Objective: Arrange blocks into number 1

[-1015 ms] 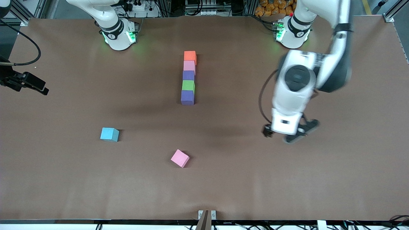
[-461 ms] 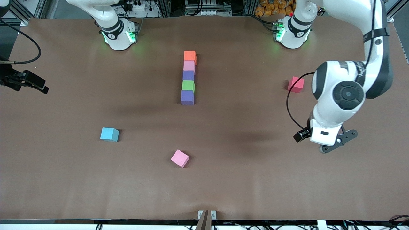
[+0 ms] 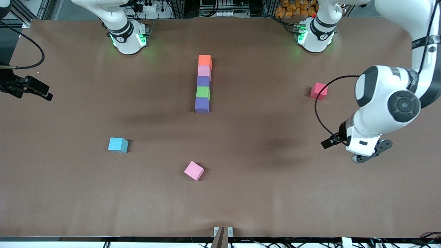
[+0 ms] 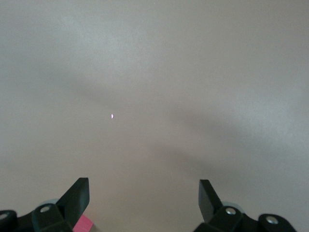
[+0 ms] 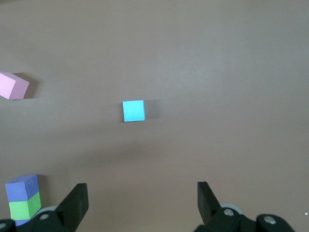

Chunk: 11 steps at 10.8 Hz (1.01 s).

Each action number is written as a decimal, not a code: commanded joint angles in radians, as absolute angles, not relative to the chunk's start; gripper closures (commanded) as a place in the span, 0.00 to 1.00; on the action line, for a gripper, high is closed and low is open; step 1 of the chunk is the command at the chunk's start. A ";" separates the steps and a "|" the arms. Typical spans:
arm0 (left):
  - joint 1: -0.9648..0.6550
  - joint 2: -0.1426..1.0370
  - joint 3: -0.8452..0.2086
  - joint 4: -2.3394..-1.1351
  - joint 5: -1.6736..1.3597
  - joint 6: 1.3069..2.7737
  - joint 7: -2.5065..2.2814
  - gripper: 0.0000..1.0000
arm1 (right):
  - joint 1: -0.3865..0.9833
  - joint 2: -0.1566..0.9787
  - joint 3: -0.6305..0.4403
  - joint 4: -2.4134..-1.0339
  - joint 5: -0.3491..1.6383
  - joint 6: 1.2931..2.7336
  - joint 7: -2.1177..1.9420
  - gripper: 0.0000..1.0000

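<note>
Five blocks stand touching in a straight column at mid-table. The orange block (image 3: pixel 204 60) is nearest the robots' bases, then come pale pink (image 3: pixel 204 71), purple (image 3: pixel 203 81), green (image 3: pixel 203 92) and a second purple (image 3: pixel 202 105). My left gripper (image 3: pixel 371 154) hangs open and empty over bare table toward the left arm's end, well away from the column; its wrist view shows the fingers wide apart (image 4: pixel 144 182). My right gripper (image 5: pixel 142 186) shows at the left edge of the front view. It is open and empty, high over the table, with the purple (image 5: pixel 21 187) and green (image 5: pixel 24 207) blocks at its wrist view's edge.
A cyan cube (image 3: pixel 118 144) (image 5: pixel 133 110) and a loose pink cube (image 3: pixel 194 170) (image 5: pixel 13 86) lie nearer the front camera than the column. A red cube (image 3: pixel 319 91) sits toward the left arm's end. My right gripper, black with a cable, hangs at the right arm's end.
My left arm has swung toward its own end of the table, uncovering the red cube. No block has moved, and both grippers have stayed open.
</note>
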<state>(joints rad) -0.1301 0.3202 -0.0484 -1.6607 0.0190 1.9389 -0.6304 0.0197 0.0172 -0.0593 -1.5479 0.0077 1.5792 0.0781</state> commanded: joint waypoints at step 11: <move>-0.040 0.015 -0.107 -1.606 0.072 1.715 -0.194 0.00 | 0.015 0.018 -0.054 -1.525 -0.012 1.566 0.075 0.00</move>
<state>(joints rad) -0.0071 0.0140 -0.1323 -1.6737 0.0285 1.7812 -0.2583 0.0197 0.0169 -0.0591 -1.5392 0.0060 1.5791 0.0782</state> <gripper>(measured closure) 0.000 0.000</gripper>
